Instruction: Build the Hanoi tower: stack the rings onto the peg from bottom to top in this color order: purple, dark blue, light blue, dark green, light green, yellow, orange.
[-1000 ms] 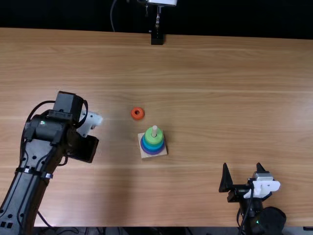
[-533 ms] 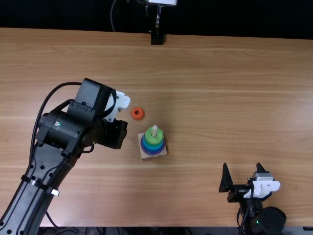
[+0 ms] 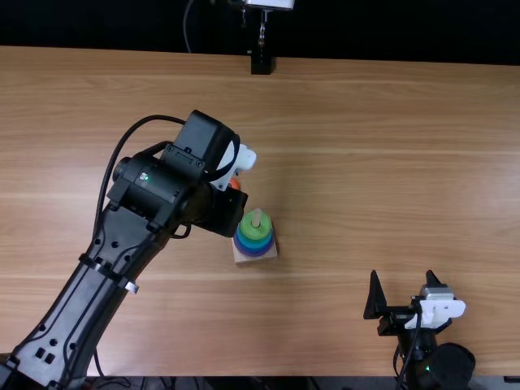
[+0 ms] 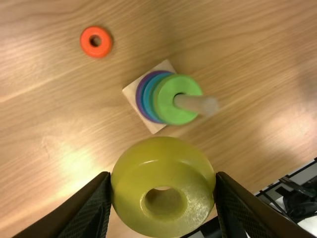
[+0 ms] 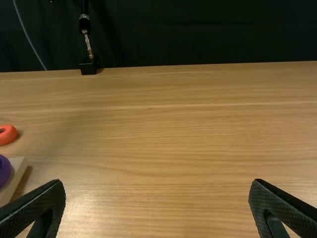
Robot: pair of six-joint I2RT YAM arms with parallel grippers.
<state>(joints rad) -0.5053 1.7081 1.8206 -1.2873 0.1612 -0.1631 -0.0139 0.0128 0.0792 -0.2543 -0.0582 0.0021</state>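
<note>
Left hand (image 3: 223, 213): clenched on the yellow ring (image 4: 161, 171), one finger on either side of its rim, the hole between them; raised above the table (image 3: 341, 162), just beside the stacked tower in the top view. Position changed from the earlier frames: carried from the table's left side toward the tower, and now partly covering the orange ring (image 4: 96, 51). Tower: one, left of the table's middle and slightly nearer the near edge; place unchanged. Comprises a pale square wooden base (image 4: 130, 92), an upright peg (image 4: 193, 103) with its tip exposed, and rings on it, purple (image 4: 139, 94) lowest, blue above, light green (image 4: 171, 117) uppermost. Orange ring: one, loose, flat on the table, near the tower on its far-edge side; unmoved. Right hand (image 3: 404, 280): released, fingers wide apart, at the near edge toward the right corner; unmoved, with bare wood between its fingers in the right wrist view. Black stand (image 3: 261, 63): one, at the far edge, at its middle.
</note>
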